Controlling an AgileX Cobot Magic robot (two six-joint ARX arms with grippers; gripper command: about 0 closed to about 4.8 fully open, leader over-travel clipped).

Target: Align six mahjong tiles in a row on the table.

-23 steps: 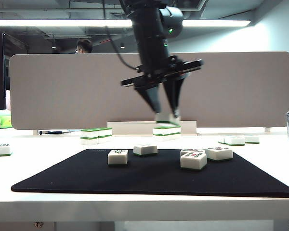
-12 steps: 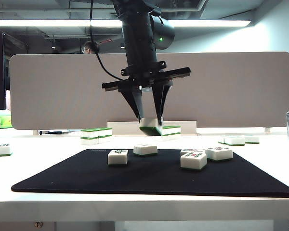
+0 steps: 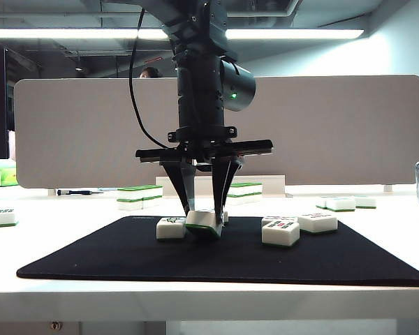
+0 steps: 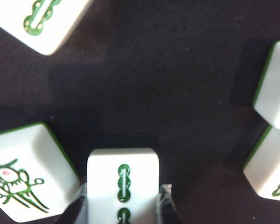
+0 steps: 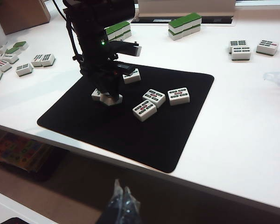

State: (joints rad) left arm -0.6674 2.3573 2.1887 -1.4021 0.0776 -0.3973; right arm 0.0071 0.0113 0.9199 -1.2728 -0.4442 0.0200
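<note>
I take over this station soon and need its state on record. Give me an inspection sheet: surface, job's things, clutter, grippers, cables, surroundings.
Surface: white table bearing a black rectangular mat.
Job's things: white mahjong tile with green back held at the mat; bird-marked tile beside it; two face-up tiles touching, a third close by.
Clutter: stacked green-topped tiles and loose tiles off the mat.
Grippers: left gripper shut on the held tile; right gripper shut, off the table's front edge.
Cables: black cable along the left arm.
Surroundings: grey divider panel; person behind.
</note>
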